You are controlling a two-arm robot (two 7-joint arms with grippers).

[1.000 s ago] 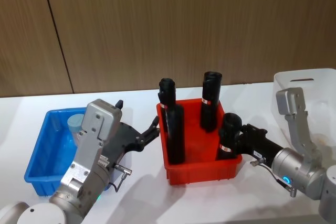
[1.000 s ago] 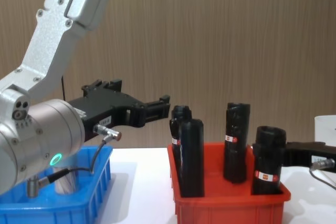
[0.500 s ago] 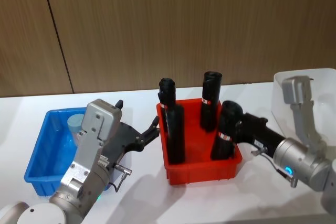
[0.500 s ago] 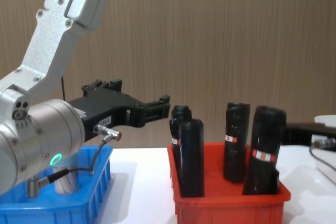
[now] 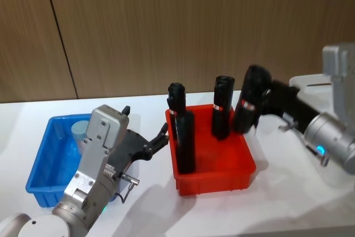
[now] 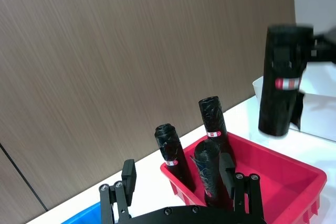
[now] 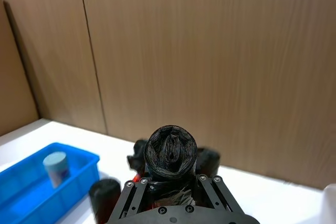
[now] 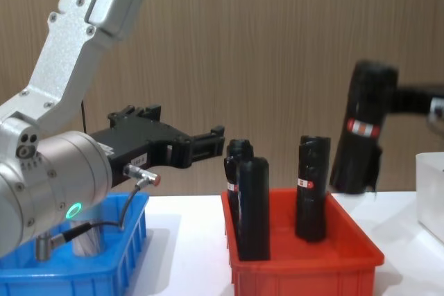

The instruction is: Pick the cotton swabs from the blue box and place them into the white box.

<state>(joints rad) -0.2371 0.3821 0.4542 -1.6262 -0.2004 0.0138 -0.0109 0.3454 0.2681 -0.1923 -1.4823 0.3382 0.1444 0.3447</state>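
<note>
White table (image 5: 144, 215): all bins were carried on it, before a wood-panelled wall.

White box (image 5: 310, 84): set at the table's right end, partly covered by the right arm.

Red bin (image 5: 213, 178): placed at the table's centre, between the blue and white boxes. Three black rolls (image 5: 184, 142) with red-white labels were stood upright inside it.

Blue box (image 5: 41, 170): placed at the table's left end. One container of the cotton swabs (image 5: 79, 131), pale-lidded, was seen upright in its far part.

Left gripper (image 5: 155, 142): held level above the gap between the blue box and the red bin, fingers spread apart, nothing gripped.

Right gripper (image 5: 266, 101): raised above the red bin's right front corner, fingers closed round a fourth black roll.

Fourth black roll (image 8: 361, 126): held clear of the red bin, slightly tilted, its lower end above the bin's rim; its red-white label was seen near mid-height. Its open top end was visible in the right wrist view (image 7: 170, 150).
</note>
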